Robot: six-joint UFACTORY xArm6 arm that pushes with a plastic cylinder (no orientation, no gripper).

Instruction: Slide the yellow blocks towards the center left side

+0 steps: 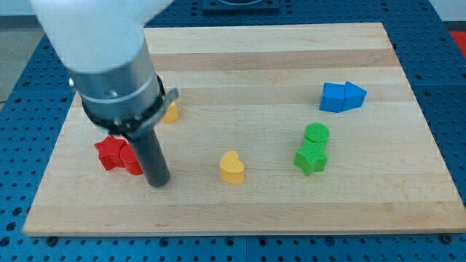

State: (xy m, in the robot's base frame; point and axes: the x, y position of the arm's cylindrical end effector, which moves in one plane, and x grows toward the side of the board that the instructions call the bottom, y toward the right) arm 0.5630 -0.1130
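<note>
Tool tip (pixel 157 182), a bare rod grasping nothing, is beside the red blocks (pixel 119 154). Yellow heart (pixel 232 167) sits centre-bottom; second yellow block (pixel 170 111) hides behind the arm. Careless sweeps risk displacing red.

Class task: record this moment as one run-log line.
my tip beside red blocks | yellow heart mid-board | second yellow block behind arm
</note>
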